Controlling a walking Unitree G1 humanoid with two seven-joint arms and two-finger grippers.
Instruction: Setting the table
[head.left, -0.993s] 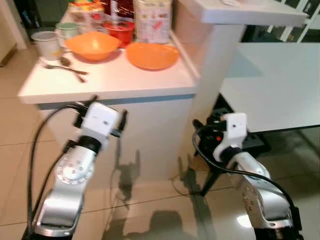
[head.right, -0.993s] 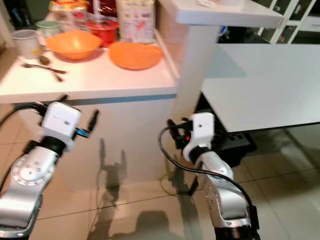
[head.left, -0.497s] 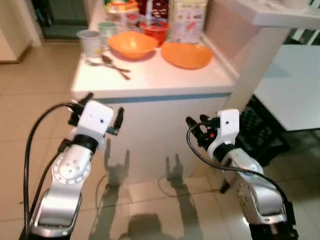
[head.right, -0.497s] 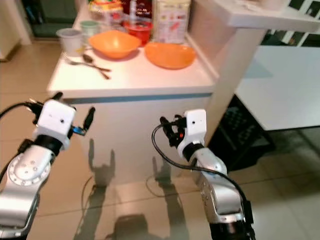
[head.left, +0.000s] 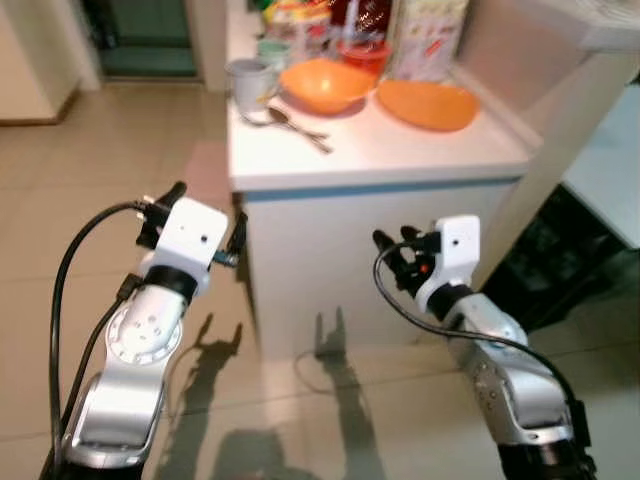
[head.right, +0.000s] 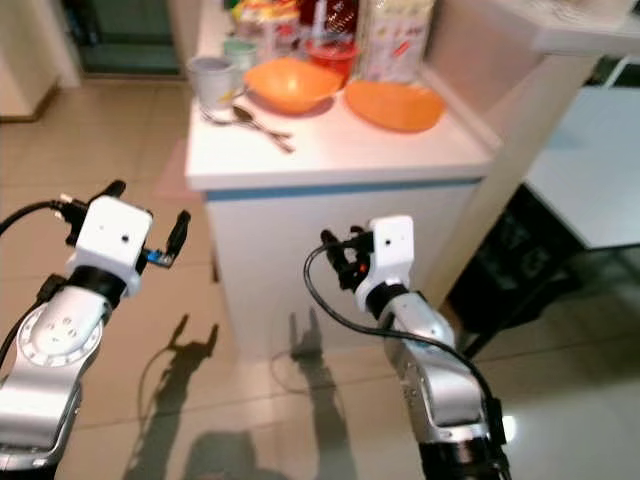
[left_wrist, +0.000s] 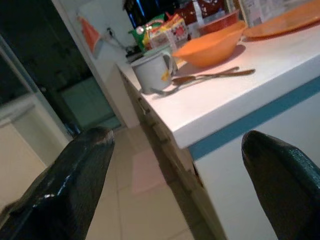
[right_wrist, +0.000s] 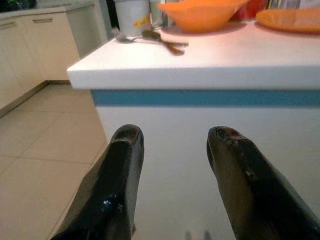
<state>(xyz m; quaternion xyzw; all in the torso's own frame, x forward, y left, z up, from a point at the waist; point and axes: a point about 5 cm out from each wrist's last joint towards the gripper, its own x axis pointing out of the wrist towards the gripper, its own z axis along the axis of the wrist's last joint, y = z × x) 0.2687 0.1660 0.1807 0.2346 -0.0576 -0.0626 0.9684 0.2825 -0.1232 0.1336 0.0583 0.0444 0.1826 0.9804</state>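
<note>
Both arms were raised in front of the table (head.left: 400, 160), a little above the level of its top. The left hand (head.left: 205, 215) had its fingers spread wide apart and held nothing; the right hand (head.left: 395, 250) also had its fingers apart, less widely, and was empty too.

The tableware lay on the tabletop, beyond both hands:
- orange bowl (head.left: 328, 85) and orange plate (head.left: 428, 103), side by side toward the back
- white mug (head.left: 249, 78) at the left edge, just beside the bowl
- fork and spoon (head.left: 295, 125) in front of the bowl; long axes ran diagonally across the top, from beside the mug toward the front edge

Judgement: the left hand was nearer the mug and cutlery, the right hand nearer the plate. Either would need to reach forward.

Cartons and packets (head.left: 430, 35) stood behind the dishes, along with a red container (head.left: 362, 52). The printing on them was too blurred to read. The mug carried a small yellow mark (left_wrist: 164, 76), not legible.
</note>
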